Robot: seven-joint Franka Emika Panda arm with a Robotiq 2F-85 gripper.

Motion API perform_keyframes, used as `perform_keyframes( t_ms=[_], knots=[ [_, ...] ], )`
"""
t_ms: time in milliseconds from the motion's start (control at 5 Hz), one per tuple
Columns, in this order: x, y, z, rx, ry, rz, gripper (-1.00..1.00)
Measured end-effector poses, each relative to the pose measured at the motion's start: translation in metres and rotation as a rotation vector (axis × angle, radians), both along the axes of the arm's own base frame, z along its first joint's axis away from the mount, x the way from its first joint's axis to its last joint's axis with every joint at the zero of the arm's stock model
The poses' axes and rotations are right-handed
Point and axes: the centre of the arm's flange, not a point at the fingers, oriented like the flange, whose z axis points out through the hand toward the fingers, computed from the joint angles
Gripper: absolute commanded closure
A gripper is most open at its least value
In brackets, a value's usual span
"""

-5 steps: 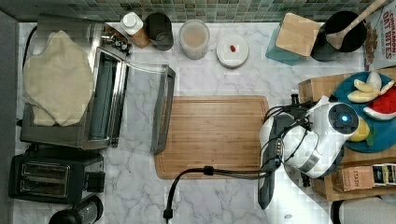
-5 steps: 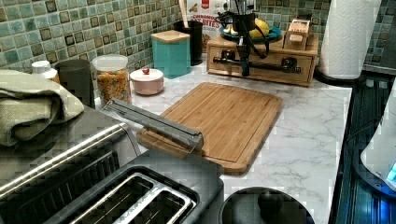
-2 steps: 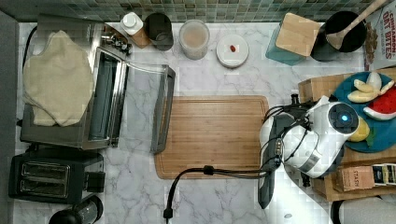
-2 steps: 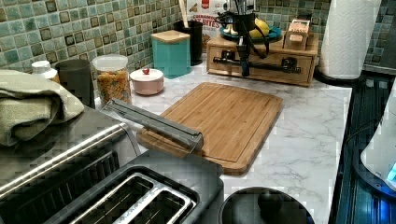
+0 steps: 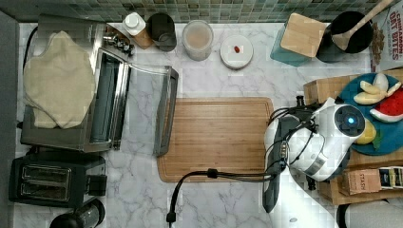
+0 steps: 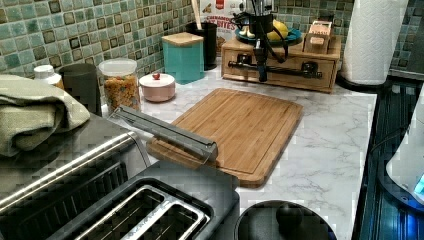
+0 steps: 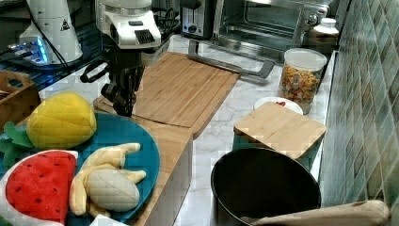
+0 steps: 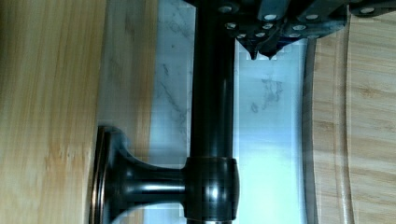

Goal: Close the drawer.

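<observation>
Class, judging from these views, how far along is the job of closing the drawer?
Done, or nearly: in the left view the drawer front sits about flush with the wooden stand. In hand: the tool is down at the dark handle. Left: probably a last push if there is any gap, then backing the tool away over the cutting board.

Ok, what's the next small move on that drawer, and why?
Probably a short push toward the stand: the gripper sits at the handle's outer side, and in the left view the drawer front looks nearly flush.
</observation>
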Motion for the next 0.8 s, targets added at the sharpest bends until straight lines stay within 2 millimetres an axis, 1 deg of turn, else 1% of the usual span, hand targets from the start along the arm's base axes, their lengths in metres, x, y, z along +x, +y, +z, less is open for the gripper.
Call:
perform_keyframes(
  t_ms=[800],
  knots=[
    [0.0007, 0.0009, 0.0007, -0.006, 0.0, -0.003, 1.0]
  ],
)
